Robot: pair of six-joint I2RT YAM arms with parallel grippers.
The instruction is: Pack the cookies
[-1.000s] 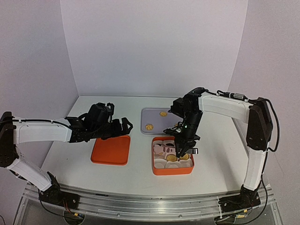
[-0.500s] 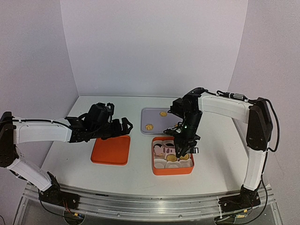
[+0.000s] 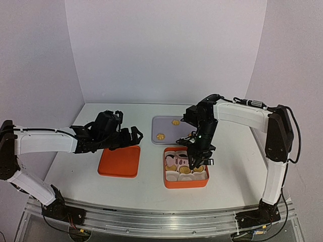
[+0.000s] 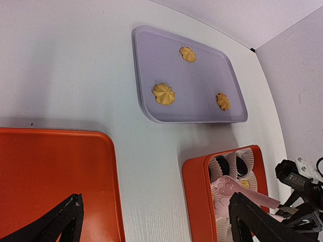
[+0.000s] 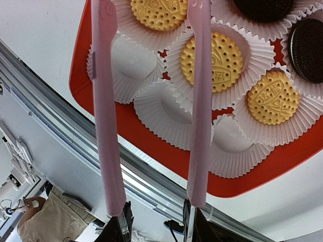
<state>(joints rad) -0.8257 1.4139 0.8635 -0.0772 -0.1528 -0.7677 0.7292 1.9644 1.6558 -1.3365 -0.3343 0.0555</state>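
Closest to the near edge of the worktop (image 3: 146,194), right of its middle, sits the orange box (image 3: 185,185), lined with white paper cups (image 5: 166,103). The right wrist view shows three golden disc cookies (image 5: 218,58) and two black cookies (image 5: 309,50), each lying in its own cup. Three cups on the side toward the near edge hold none.

The right pincer (image 3: 197,154) hangs above the box, pinching the pink tongs (image 5: 103,101) by their handle end. The two arms of the tongs stand apart and point down into the box. One arm runs across the cup of the middle golden disc and the other lies over the box's outer cups. Whether the tips touch anything cannot be told.

Left of the box, also toward the near edge, lies a flat orange tray (image 3: 119,161).

The left pincer (image 3: 132,136) hovers just past the far edge of that tray. Its fingers (image 4: 50,227) are spread wide.

Farther back, near the middle of the worktop and beyond the box, rests a lilac tray (image 4: 202,75). It carries three golden flower cookies (image 4: 163,93), which lie well apart from one another.
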